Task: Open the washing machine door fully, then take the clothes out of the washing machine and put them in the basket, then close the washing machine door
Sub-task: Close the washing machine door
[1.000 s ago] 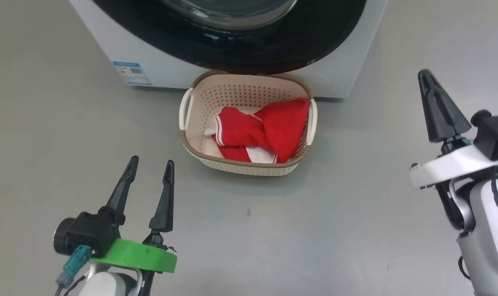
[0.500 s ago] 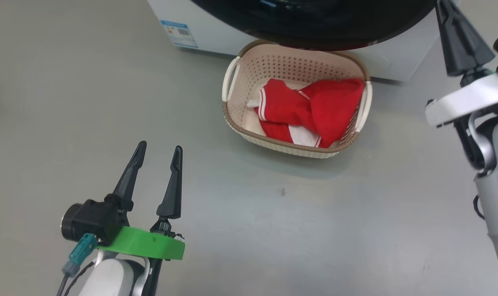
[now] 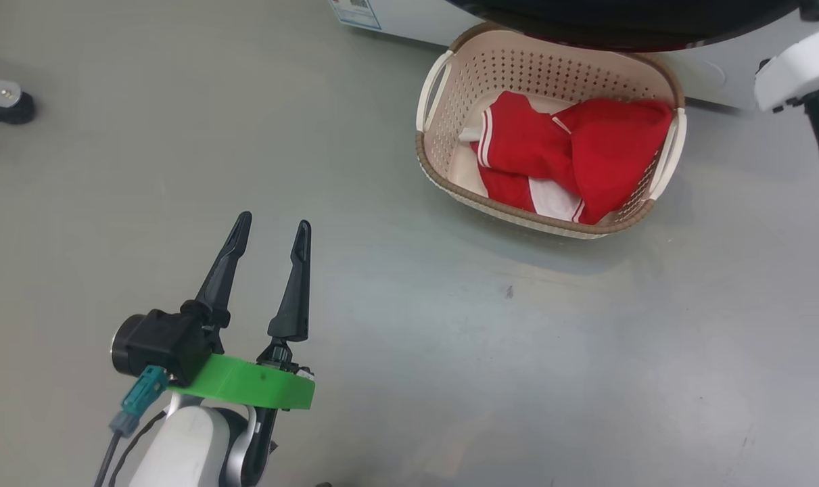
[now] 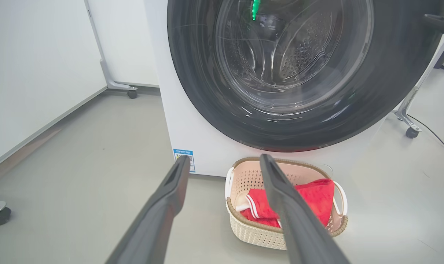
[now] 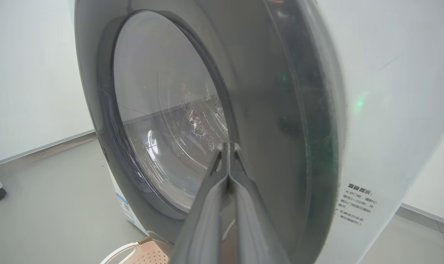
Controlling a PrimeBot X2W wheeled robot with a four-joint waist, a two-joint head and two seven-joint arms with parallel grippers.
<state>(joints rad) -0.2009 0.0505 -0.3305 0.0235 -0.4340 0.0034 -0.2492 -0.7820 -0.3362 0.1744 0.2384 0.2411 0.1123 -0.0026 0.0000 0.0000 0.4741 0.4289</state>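
The washing machine (image 4: 185, 121) stands white in front of me. The washing machine door (image 4: 298, 73) lies flat against its front, black rim around clear glass. Red clothes (image 3: 585, 155) with white stripes lie in the cream basket (image 3: 423, 145) on the floor just below the door. My left gripper (image 3: 274, 222) hangs open and empty over bare floor, well left of the basket. In the right wrist view my right gripper (image 5: 227, 145) is shut on nothing, its tip close before the door's dark rim (image 5: 265, 110) beside the glass.
A black caster (image 3: 13, 108) on a metal leg sits at the far left of the grey floor. Wheeled stand legs flank the machine (image 4: 132, 91) (image 4: 412, 132). A white wall (image 4: 31, 73) runs along the left.
The head camera has swung, so basket and machine slid to the picture's upper right. My right gripper's fingers left the top right edge. Neither gripper changed its opening.
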